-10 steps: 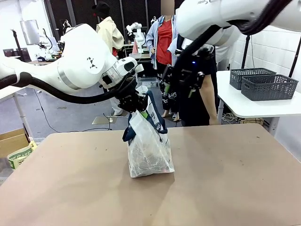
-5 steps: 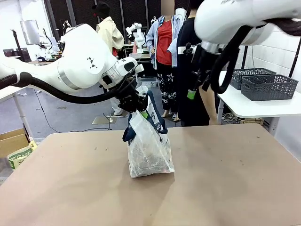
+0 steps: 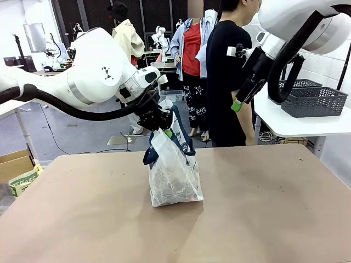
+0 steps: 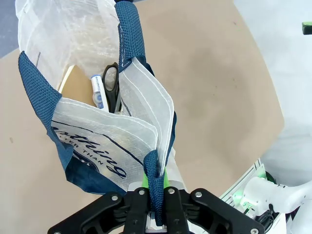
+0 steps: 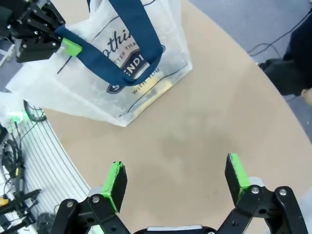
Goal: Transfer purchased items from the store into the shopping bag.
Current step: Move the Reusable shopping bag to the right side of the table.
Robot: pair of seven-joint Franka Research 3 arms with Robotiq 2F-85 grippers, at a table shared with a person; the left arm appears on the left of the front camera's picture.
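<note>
Left pincer (image 4: 157, 204) clenched on one navy strap handle (image 4: 156, 187) of shopping bag (image 3: 173, 170), mid-table (image 3: 263, 208). Right pincer (image 5: 176, 180) released, high at right. Bag judged light, floppy, slippery film; straps best hold. Scissors (image 4: 113, 87), brown box (image 4: 74, 83) inside.

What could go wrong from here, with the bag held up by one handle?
The left gripper pinches only one handle of the bag, so the strap could slip out and the bag slump. The scissors inside stand near the thin wall and might poke it. The right gripper is open, holding nothing.
</note>
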